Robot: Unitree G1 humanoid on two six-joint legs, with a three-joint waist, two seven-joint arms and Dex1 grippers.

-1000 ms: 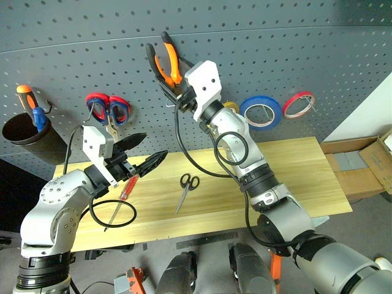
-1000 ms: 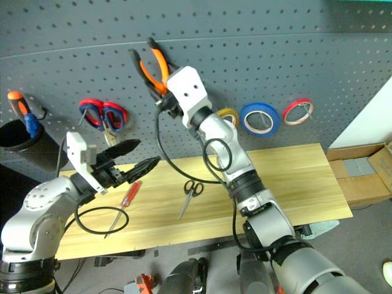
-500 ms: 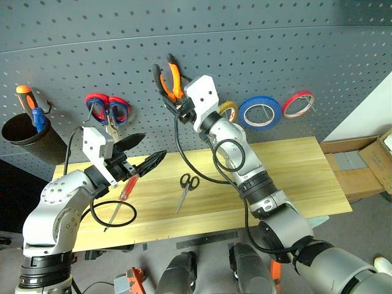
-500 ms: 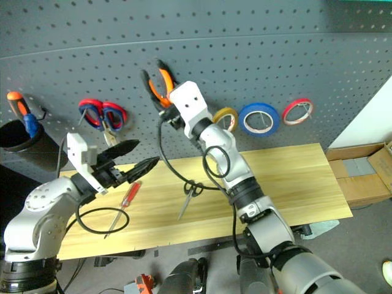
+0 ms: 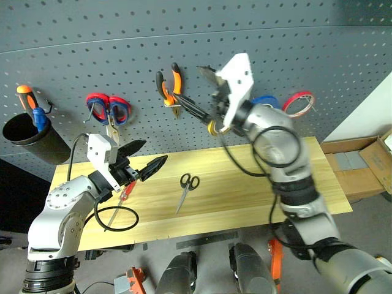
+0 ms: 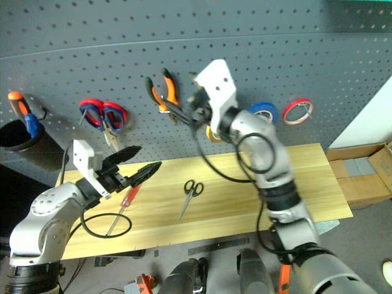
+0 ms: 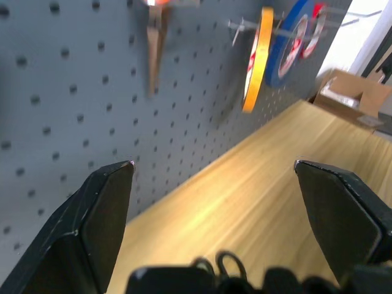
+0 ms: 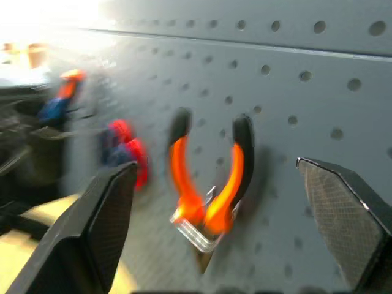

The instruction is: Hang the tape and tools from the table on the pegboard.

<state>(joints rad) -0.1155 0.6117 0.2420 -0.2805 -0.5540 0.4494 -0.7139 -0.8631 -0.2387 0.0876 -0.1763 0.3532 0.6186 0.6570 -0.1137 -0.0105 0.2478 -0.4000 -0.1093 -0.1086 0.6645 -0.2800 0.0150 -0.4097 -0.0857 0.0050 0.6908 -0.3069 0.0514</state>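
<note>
Pliers (image 5: 169, 86) on pegboard (image 5: 73, 37) — both grippers' jaws released — scissors (image 5: 185, 187), screwdriver (image 5: 122, 199) on table (image 5: 294, 177).

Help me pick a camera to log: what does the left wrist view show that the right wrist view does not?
Left wrist view: the tape, blue roll and red roll hung side by side, a box past the table, and the black scissors near the pincer's base. Right wrist view: red scissors beside the pliers and, further along, a blurred screwdriver. Both: the pegboard and the pliers, whole and hung in the right view, just their nose in the left.
</note>
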